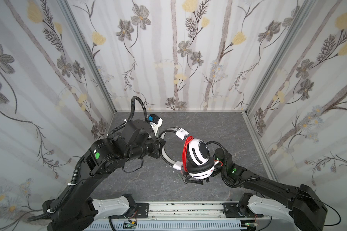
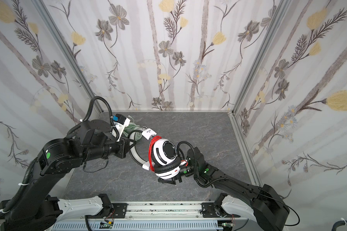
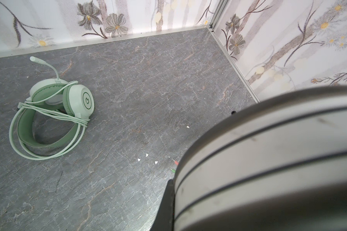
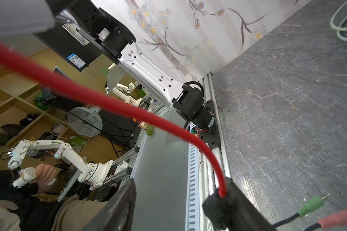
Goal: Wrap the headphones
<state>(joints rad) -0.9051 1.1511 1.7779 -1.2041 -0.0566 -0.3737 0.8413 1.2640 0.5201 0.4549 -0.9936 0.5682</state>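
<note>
Clamping the white-and-black headset (image 1: pixel 198 155), red cable (image 1: pixel 185 154) looped: left claw (image 1: pixel 161 144); right claw (image 1: pixel 197 181) wide.

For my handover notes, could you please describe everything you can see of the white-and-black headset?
The white-and-black headset has glossy white plastic cups with black padded cushions. Its white, dark-striped headband is clamped in the shut left hand. The thin red cable is looped several times beside a cup; its tail runs over a finger of the open right hand, plugs dangling.
</note>
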